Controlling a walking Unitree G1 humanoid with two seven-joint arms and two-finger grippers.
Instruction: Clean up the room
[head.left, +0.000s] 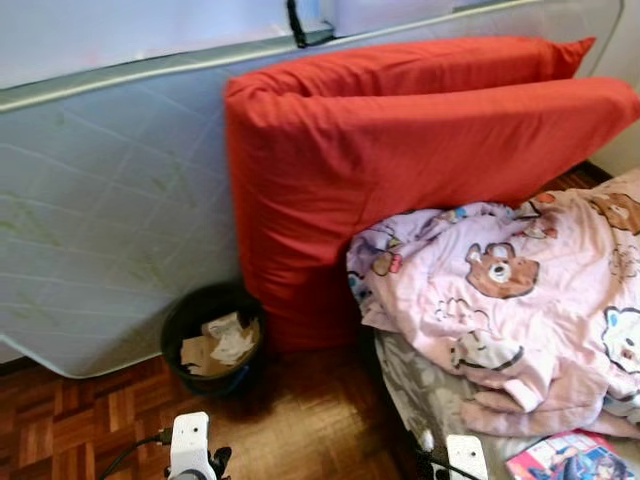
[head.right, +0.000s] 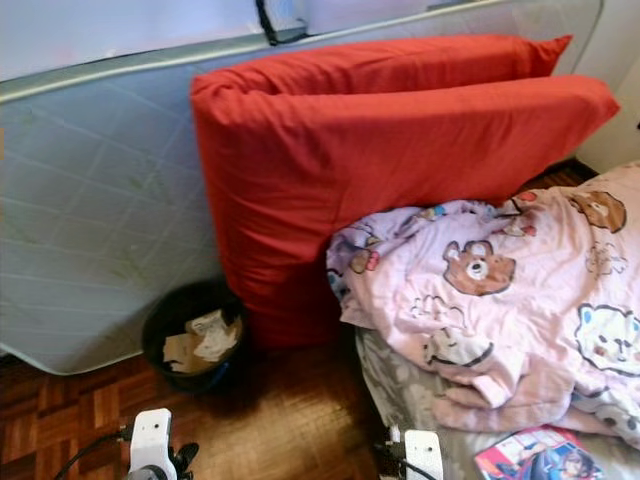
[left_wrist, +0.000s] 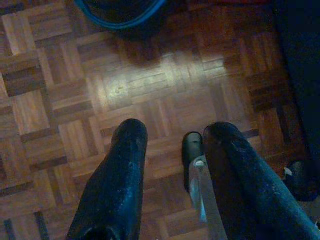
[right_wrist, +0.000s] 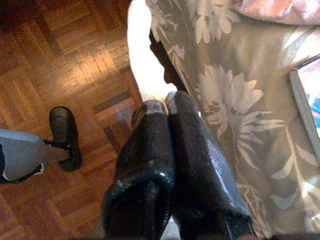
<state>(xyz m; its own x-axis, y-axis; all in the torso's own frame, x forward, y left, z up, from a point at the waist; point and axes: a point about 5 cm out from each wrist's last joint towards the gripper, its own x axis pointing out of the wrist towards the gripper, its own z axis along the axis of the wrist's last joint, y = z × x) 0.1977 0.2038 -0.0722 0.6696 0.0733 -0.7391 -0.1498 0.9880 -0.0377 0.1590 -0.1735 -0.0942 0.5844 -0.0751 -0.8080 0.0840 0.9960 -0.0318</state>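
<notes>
The black bin (head.left: 212, 340) with crumpled paper stands on the parquet floor (head.left: 300, 420), just left of the red cushion (head.left: 400, 170). The left gripper (left_wrist: 170, 137) hangs over the floor with fingers apart, and the right gripper (right_wrist: 167, 107) has its fingers pressed together, holding something white, beside the bed (right_wrist: 225, 100).

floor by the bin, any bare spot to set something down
Bare parquet floor lies between the black bin and the bed edge, in front of the red cushions. The bed is crowded: pink blanket, magazine.
</notes>
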